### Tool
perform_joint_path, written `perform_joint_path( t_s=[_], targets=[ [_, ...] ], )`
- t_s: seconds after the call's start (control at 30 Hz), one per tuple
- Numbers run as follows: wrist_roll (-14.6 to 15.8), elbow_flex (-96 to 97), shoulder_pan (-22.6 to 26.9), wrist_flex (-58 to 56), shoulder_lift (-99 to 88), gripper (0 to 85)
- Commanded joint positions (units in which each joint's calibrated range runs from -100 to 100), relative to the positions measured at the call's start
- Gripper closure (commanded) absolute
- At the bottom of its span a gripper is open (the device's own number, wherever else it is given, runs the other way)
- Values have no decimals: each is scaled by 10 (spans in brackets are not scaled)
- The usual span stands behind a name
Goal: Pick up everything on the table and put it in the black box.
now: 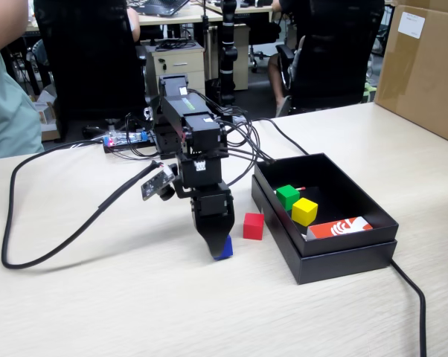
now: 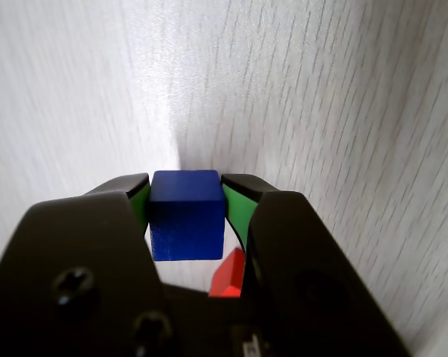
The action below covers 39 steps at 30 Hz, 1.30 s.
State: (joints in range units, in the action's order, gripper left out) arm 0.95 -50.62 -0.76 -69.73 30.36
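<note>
Gripper (image 2: 185,216) closed on the blue cube (image 2: 185,214), green pads touching both its side faces in the wrist view; in the fixed view the same cube (image 1: 225,248) just at the table (image 1: 97,312) surface, under the dark jaw tips. Whether already lifted or resting on the wood, not possible to tell. Red cube (image 1: 253,226) on the table just beside, between the gripper and the black box (image 1: 343,260); a red corner (image 2: 229,277) also visible behind the blue one in the wrist view. Green cube (image 1: 288,196) and yellow cube (image 1: 304,211) already inside the box, next to an orange-and-white card (image 1: 340,227). Possible trouble, as a judgement: a low sweep toward the box likely to push the red cube away or against the near box wall; a lift too small likely to catch the cube on the box rim and twist it out of the pads. Grip seems centred, so slipping less probable. Open room: wide bare table to the left and front; thick black cable (image 1: 30,223) curving at far left, another cable (image 1: 414,297) running past the box at right.
</note>
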Motion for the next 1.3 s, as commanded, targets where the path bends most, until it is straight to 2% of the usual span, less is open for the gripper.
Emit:
perform_joint_path(
  t_s=[0.0,0.13,0.23,0.4,0.53,1.0,1.2,1.27],
  targets=[
    [0,-8,1,-5,-131,727],
    [0,20,21,-5,-259,727],
    [5,17,58,-9,-334,727],
    [21,12,113,-23,-363,727],
    [31,11,138,-23,-324,726],
    [52,-102,157,-52,-92,723],
    [61,-104,159,-55,-56,714],
    [61,-102,159,-56,-49,649]
  ],
)
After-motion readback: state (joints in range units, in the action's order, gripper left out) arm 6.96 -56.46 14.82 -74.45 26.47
